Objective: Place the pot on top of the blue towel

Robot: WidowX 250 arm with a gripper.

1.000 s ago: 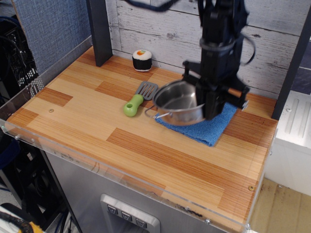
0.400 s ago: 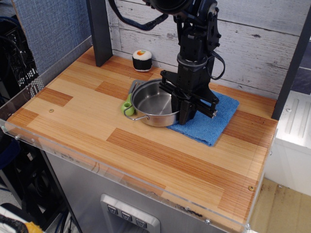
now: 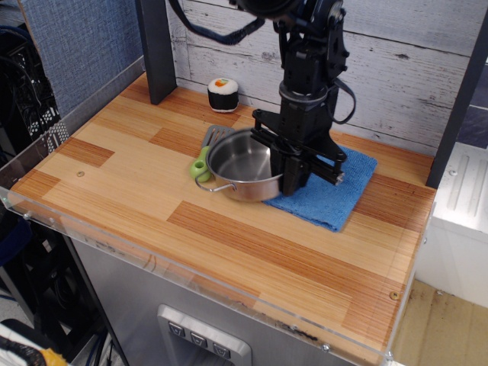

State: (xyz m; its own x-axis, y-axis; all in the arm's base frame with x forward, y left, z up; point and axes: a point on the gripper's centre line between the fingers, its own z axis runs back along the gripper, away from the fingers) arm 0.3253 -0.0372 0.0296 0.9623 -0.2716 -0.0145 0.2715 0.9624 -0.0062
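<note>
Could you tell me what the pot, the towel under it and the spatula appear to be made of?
Pot: polished metal, likely stainless steel; mirror-like reflections, thin wire handle.
Blue towel: soft fuzzy cloth; matte, nappy surface.
Spatula: matte green handle, probably plastic; the grey slotted blade could be plastic or metal.

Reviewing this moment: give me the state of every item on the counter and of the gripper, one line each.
pot: upright, empty, gripped at its right rim, only partly over the towel, overhanging its left edge.
blue towel: spread flat, left part covered by the pot.
gripper: shut on the pot's rim.
spatula: lying flat, partly hidden behind the pot.
sushi piece: upright near the back wall, untouched.
</note>
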